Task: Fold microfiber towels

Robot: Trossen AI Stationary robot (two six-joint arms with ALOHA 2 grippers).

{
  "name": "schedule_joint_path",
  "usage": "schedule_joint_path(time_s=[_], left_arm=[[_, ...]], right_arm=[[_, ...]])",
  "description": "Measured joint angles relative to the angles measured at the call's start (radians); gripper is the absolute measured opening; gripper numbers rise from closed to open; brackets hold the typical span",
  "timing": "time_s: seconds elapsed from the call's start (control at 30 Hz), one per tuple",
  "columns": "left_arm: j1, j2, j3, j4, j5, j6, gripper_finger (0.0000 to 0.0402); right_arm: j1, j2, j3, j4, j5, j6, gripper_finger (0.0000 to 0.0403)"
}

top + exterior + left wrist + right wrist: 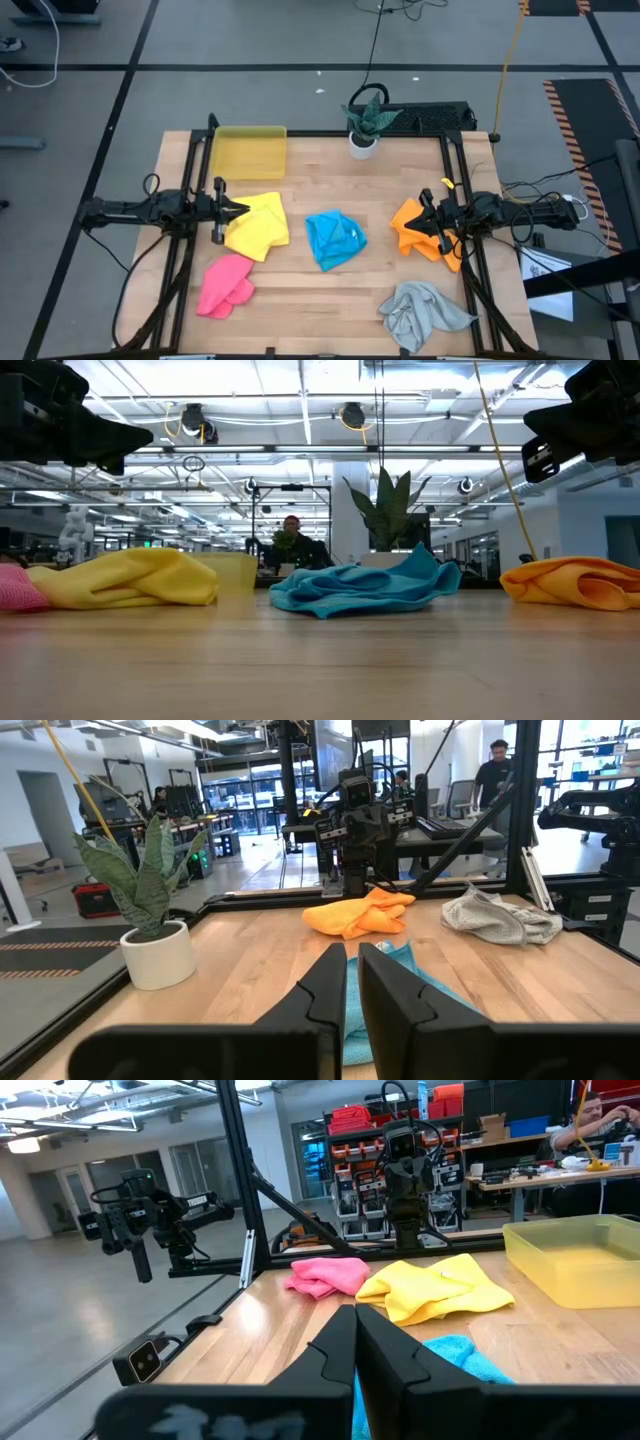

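Observation:
Five crumpled towels lie on the wooden table: yellow [258, 225] and pink [225, 285] on the left, bright blue [335, 238] in the middle, orange [408, 218] and light grey [425, 312] on the right. My left gripper [245, 209] hovers level above the yellow towel's left edge, its fingers [335, 970] nearly together with only a thin slit and nothing between them. My right gripper [424, 220] hovers level above the orange towel, shut and empty [355, 1312]. In the low view both grippers hang well above the cloths.
A translucent yellow tray [250, 152] stands at the far left of the table. A potted plant [365, 125] stands at the far edge, middle. Black frame rails [455, 180] run along the table's sides. People sit and stand in the room beyond.

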Motion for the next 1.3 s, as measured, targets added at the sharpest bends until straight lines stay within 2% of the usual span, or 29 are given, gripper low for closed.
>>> schedule_joint_path(time_s=[0.7, 0.9, 1.17, 1.3], left_arm=[[0.0, 0.001, 0.0, 0.012, 0.0, 0.0, 0.0035], [0.0, 0.002, 0.0, 0.108, 0.0, -0.036, 0.0035], [0.0, 0.022, 0.0, 0.367, -0.002, -0.153, 0.0035], [-0.001, 0.083, 0.012, 0.325, -0.012, -0.199, 0.0035]], right_arm=[[0.0, 0.0, 0.0, 0.0, 0.0, 0.0, 0.0], [0.0, 0.0, 0.0, 0.0, 0.0, 0.0, 0.0], [0.0, 0.0, 0.0, 0.0, 0.0, 0.0, 0.0], [0.0, 0.0, 0.0, 0.0, 0.0, 0.0, 0.0]])
